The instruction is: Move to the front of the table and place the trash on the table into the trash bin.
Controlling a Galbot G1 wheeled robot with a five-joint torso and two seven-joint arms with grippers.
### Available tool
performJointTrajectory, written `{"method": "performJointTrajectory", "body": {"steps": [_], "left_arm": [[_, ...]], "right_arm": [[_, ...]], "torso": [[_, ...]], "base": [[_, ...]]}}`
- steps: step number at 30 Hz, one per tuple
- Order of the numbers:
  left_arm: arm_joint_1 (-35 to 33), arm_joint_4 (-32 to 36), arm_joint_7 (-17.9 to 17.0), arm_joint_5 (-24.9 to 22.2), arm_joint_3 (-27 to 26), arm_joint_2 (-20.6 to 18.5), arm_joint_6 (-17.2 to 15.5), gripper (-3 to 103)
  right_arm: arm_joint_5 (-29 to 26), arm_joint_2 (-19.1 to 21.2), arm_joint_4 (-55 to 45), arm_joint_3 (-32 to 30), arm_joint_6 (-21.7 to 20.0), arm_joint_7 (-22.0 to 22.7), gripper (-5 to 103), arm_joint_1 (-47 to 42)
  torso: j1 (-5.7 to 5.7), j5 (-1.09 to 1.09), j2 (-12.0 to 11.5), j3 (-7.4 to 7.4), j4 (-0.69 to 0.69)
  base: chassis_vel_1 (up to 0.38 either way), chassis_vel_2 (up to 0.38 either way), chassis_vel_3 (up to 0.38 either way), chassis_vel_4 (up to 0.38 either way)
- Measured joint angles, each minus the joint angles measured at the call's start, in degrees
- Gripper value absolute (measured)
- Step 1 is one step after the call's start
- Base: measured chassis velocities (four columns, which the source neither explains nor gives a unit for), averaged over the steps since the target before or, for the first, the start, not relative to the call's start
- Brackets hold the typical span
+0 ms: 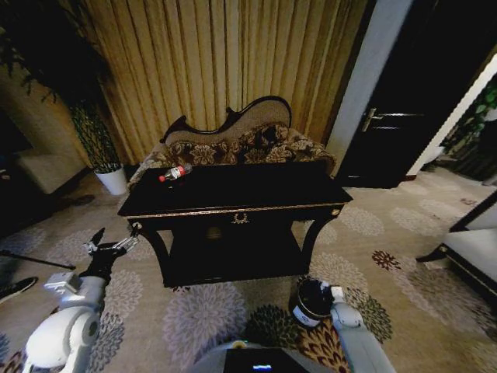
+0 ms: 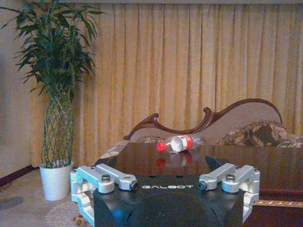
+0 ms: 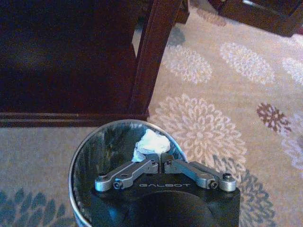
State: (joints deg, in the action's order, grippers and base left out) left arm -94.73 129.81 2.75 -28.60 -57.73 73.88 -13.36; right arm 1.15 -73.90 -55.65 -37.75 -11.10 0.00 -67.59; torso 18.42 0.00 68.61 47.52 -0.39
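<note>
One clear, red-capped bottle [image 1: 175,172] lies on the black table [image 1: 248,194]; crumpled paper [image 3: 150,142] is held over the trash bin [image 3: 80,161]. Left gripper [image 2: 165,182] spread apart; right gripper [image 3: 161,161] pressed together, holding the paper.

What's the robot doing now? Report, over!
Left gripper open, beside table. Right gripper shut, over bin; paper in its fingertips. Bottle lying on table. Nothing in the way.

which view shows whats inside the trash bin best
Right wrist view: it looks down at a slant into the trash bin, showing crumpled white paper held in the shut right tool. Head view gives the bin's outside; left wrist view faces the table.
</note>
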Motion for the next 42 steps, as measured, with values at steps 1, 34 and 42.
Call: {"method": "performJointTrajectory", "body": {"steps": [1,34,42], "left_arm": [[0.0,0.0,0.0,0.0,0.0,0.0,0.0,100],[-1.2,2.2,0.1,0.0,-0.5,0.2,0.9,100],[-1.0,2.2,0.1,0.0,-0.4,0.2,0.9,100]], "right_arm": [[0.0,0.0,0.0,0.0,0.0,0.0,1,0.0],[-2.4,0.9,2.0,0.0,5.0,0.0,60,2.5],[-2.5,0.7,1.2,0.0,4.9,0.0,87,2.4]], "torso": [[0.00,0.00,0.0,0.00,0.00],[0.00,-0.01,0.0,0.00,0.01],[0.00,-0.01,0.0,0.00,0.01]], "base": [[0.000,0.000,0.000,0.000],[0.000,0.000,0.000,0.000],[0.000,0.000,0.000,0.000]]}}
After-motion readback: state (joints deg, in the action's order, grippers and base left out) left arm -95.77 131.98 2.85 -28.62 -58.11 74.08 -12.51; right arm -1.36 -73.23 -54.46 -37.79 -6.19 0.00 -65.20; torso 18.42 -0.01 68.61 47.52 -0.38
